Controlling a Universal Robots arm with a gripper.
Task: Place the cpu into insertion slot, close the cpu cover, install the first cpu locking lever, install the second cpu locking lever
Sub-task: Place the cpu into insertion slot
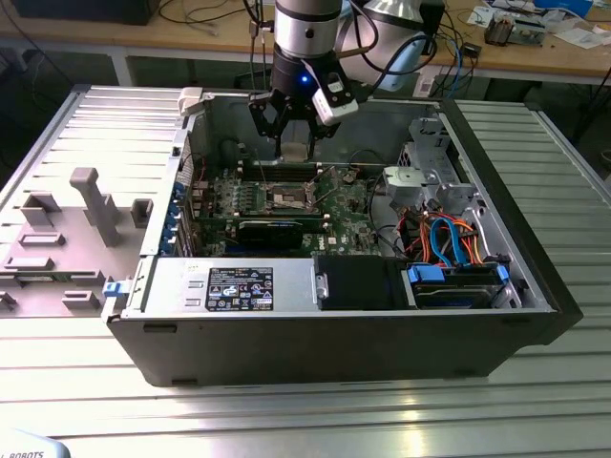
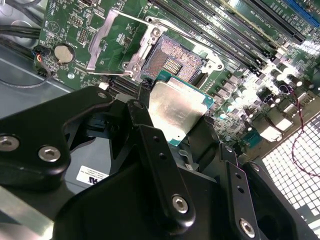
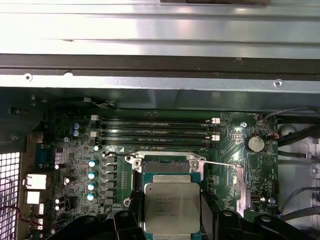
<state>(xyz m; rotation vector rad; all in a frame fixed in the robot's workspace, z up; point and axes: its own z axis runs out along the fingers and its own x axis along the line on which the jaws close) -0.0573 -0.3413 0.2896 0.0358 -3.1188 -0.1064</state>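
My gripper is shut on the cpu, a flat silver-grey square chip held by its edges between the black fingers. In the first wrist view the cpu hangs in my gripper just above the insertion slot, partly covering it. The insertion slot lies open, its pin field bare. The cpu cover stands swung open beside the slot. In the exterior view my gripper hovers over the insertion slot on the green motherboard.
The open computer case walls in the board. Memory slots run along one side of the socket. A thin wire lever sticks out beside it. Drive cage and coloured cables fill the exterior view's right; a power supply sits in front.
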